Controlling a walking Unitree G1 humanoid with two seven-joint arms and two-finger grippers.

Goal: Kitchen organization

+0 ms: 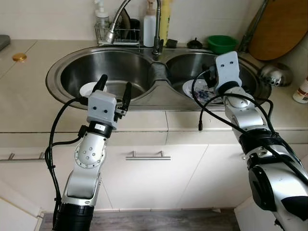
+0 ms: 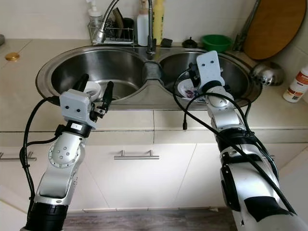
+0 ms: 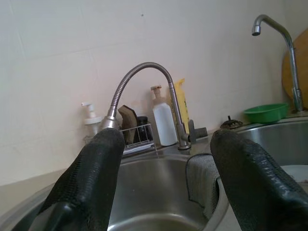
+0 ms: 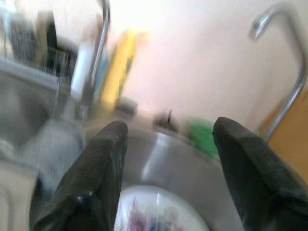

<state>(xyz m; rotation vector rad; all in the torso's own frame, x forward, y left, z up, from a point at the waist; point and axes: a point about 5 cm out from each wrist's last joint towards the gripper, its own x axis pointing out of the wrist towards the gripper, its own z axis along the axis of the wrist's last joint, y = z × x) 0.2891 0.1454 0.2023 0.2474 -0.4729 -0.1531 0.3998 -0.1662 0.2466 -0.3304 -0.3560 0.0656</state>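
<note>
A steel double sink (image 1: 159,98) lies before me. A small white bowl (image 1: 88,89) sits in the left basin and a white plate with a purple pattern (image 1: 196,91) in the right one. My left gripper (image 1: 115,84) hovers over the front rim of the left basin, just right of the bowl, open and holding nothing; in the left wrist view its fingers (image 3: 91,178) frame the faucet. Over the right basin my right gripper (image 4: 168,159) is open and points forward at the back wall.
A flexible faucet (image 1: 118,19) arches over the left basin. Behind it stands a wire rack (image 1: 118,34) with bottles. A green bowl (image 1: 221,43), a wooden board (image 1: 279,29) and a steel ladle (image 1: 274,74) are at back right. A grey cloth (image 3: 202,183) drapes the divider.
</note>
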